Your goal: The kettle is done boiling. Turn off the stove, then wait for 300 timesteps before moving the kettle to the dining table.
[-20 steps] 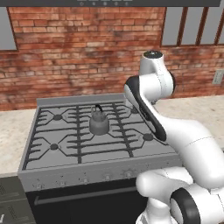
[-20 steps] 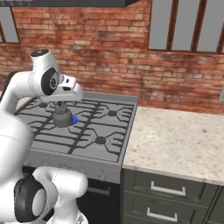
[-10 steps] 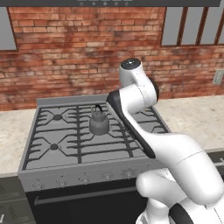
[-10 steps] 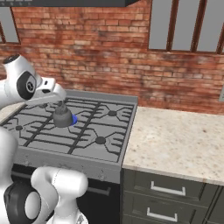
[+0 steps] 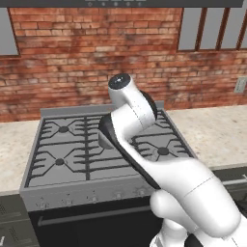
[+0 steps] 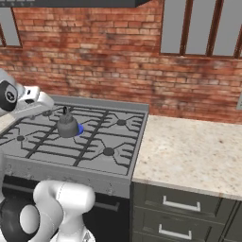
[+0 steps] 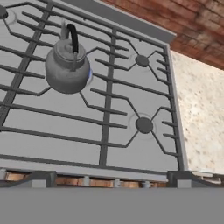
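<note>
Two dark fingertips (image 7: 42,178) at the bottom of the hand view, set wide apart: tool (image 7: 113,179) open, gripping nothing, hanging above the front edge of the stove (image 7: 109,109) and well apart from the kettle (image 7: 66,68).

Nearest the base, a dark oven door (image 5: 96,226) with a long bar handle. Just above it, a row of small knobs (image 5: 91,198) along the stove's grey steel front.

Next, black cast-iron grates (image 5: 58,144) across the whole cooktop, with round burners under them. In the left base view, crossed by the white arm (image 5: 144,159), which bends over the middle of the stove (image 5: 48,178) and covers most of the kettle there.

Near the middle of the cooktop, toward its back half: the kettle (image 6: 67,125), small, squat, dull grey, upright on the grates, thin dark handle arching over its narrow top. Touching the grate only. A blue glow (image 6: 80,128) right beside its base, on the side toward the counter; also seen in the hand view (image 7: 89,74).

To the right of the stove (image 6: 108,142), touching its side, a beige speckled stone counter (image 6: 189,156) over dark drawers (image 6: 182,205) with metal handles.

Farthest back, a red brick wall (image 5: 96,58) behind stove and counter, with tall grey window panes (image 6: 198,26) above the counter side.
</note>
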Tool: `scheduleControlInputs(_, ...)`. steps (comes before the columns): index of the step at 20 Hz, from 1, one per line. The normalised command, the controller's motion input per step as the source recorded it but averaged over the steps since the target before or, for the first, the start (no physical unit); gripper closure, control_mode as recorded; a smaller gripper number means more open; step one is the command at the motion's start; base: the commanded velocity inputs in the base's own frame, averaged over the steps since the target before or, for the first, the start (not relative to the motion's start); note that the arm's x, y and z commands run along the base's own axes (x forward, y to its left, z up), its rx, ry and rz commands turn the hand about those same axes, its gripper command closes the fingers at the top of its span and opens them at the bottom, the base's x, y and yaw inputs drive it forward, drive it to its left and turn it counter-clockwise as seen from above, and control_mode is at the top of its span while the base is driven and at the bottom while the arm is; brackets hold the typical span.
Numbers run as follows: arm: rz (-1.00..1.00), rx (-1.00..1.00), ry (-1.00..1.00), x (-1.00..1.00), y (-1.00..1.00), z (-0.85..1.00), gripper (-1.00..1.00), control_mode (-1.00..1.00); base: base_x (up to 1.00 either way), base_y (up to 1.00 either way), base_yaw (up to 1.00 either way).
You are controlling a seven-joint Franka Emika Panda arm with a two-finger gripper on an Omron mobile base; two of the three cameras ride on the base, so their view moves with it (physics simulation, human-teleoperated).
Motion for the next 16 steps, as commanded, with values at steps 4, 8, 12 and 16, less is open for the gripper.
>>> scheduleControlInputs(4, 0.01, -0.09, -0.05, -0.30, 0.38, -0.01, -1.00, -1.00, 0.00, 0.00, 0.00)
scheduleControlInputs(8, 0.00, -0.08, -0.11, -0.44, 0.34, 0.00, -1.00, -1.00, 0.00, 0.00, 0.00)
scheduleControlInputs(12, 0.01, -0.04, -0.04, -0.40, 0.30, -0.06, -1.00, -1.00, 0.00, 0.00, 0.00)
scheduleControlInputs(16, 0.01, 0.00, -0.01, -0.38, 0.23, -0.15, -1.00, -1.00, 0.00, 0.00, 0.00)
